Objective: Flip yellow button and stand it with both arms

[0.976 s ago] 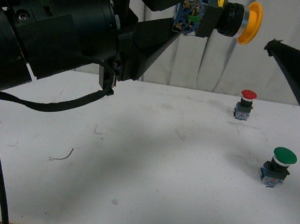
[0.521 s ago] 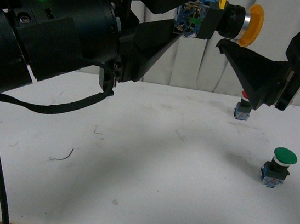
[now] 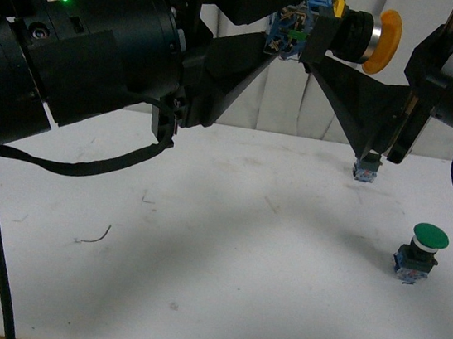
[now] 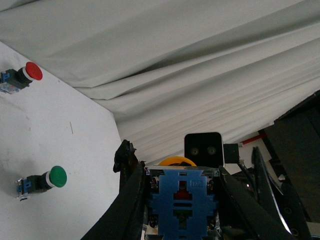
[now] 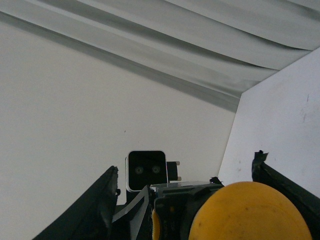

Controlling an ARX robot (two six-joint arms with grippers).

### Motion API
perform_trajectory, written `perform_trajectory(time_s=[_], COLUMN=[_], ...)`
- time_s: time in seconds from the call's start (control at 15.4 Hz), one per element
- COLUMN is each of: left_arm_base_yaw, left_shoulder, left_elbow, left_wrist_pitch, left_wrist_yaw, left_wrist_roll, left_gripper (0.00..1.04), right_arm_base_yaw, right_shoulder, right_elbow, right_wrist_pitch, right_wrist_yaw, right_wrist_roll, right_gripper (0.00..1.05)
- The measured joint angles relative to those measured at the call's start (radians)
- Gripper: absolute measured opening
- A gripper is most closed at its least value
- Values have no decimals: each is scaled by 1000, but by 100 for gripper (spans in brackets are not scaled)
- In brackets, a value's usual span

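high above the surface (image 3: 241, 247), yellow button (image 3: 345, 30) held on its side; left fingers (image 3: 254, 56) clamped tight on its blue-grey base; right fingers (image 3: 342, 83) spread wide, straddling the orange cap without pinching it; green button (image 3: 418, 252) standing down on the surface, cap up

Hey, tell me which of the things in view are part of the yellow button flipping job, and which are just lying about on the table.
In the job:
yellow button, held in the air
left tool, shut on its blue base
right tool, open around its cap end

Lying about:
red button
green button
thin wire scrap
all on the white table
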Motion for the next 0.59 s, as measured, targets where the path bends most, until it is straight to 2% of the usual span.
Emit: perform_trajectory(time_s=[0.26, 0.39, 0.59], left_arm_base_yaw=[-2, 0, 0], left_shoulder=[0, 0, 0], left_elbow=[0, -1, -1], left_wrist_pitch=[6, 5, 4], left_wrist_yaw=[0, 2, 1], left_wrist_roll=[-9, -32, -32], left_gripper=[33, 33, 33], right_arm_base_yaw=[7, 7, 3], right_shoulder=[14, 14, 14], right_elbow=[16, 21, 21], right_wrist_pitch=[-3, 2, 2], right_wrist_yaw=[21, 21, 21], right_wrist_roll=[2, 8, 7], right_gripper=[43, 36, 36])
